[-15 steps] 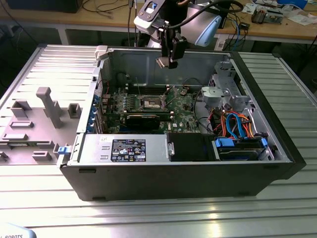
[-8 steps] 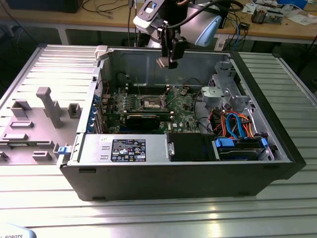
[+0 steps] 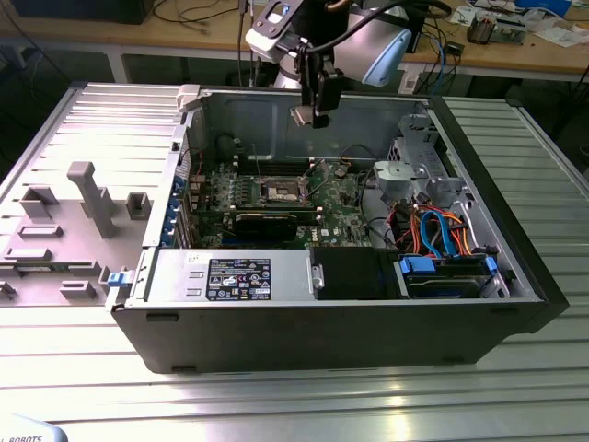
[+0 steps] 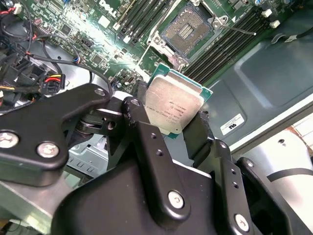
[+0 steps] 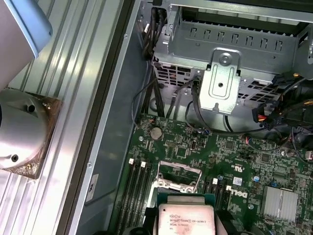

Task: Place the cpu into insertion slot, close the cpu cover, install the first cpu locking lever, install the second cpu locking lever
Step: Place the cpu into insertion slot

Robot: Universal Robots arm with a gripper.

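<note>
My gripper hangs above the open computer case, shut on the cpu. In the second wrist view the cpu is a flat silver-grey square on a green base, clamped by its edges between the black fingers of the gripper. Below it, some way off on the green motherboard, lies the insertion slot, a dark square with a silver rim and its contact field bare. The slot sits mid-board. A thin wire lever sticks out beside it. I see no cpu cover on the rim. The cpu also shows in the first wrist view.
Long black memory slots flank the socket. A black graphics card lies just in front of it. A silver drive cage, blue and orange cables and the power supply crowd the case. A grey fixture tray sits outside.
</note>
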